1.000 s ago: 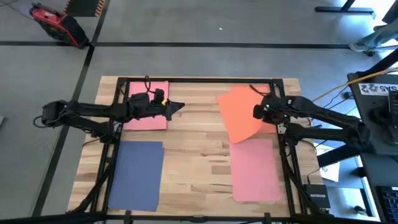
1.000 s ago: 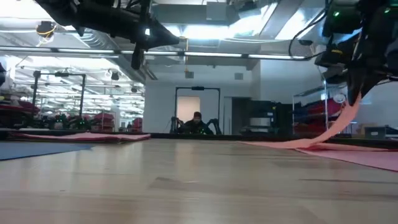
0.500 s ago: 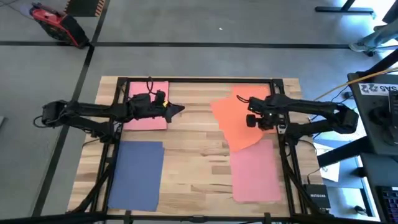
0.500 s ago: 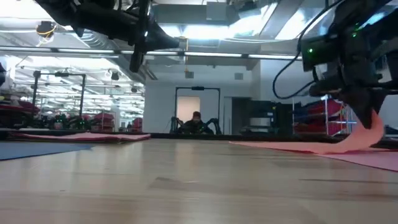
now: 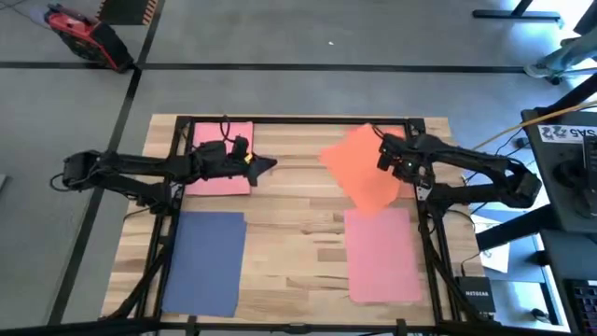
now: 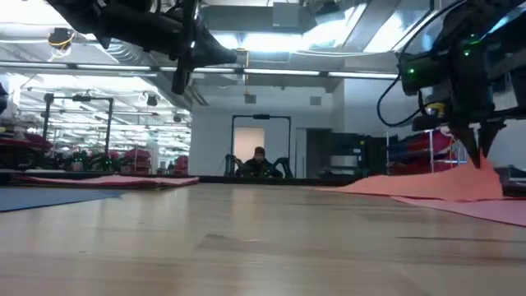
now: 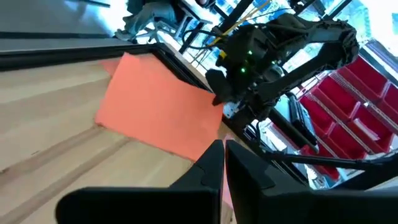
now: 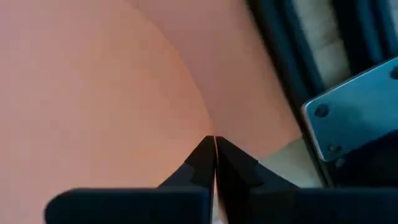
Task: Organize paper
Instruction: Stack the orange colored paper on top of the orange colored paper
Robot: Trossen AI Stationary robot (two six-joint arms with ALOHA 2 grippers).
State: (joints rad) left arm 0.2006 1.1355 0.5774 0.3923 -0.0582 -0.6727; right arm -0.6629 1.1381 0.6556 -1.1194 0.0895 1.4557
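A: Where is the orange sheet (image 5: 360, 174)?
B: Pinched at its edge in the right hand (image 5: 385, 157), lifted off the worktop (image 5: 294, 215) there, the rest trailing down.
A: And the left hand (image 5: 269, 164)?
B: Pressed together, holding nothing, just past the pink sheet (image 5: 221, 159); a blue sheet (image 5: 205, 262) lies nearer its arm's base.

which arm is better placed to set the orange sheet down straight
Right. The right gripper is pinched shut on the orange sheet, lifting its edge. The left gripper hangs shut over bare wood, clear of that sheet.
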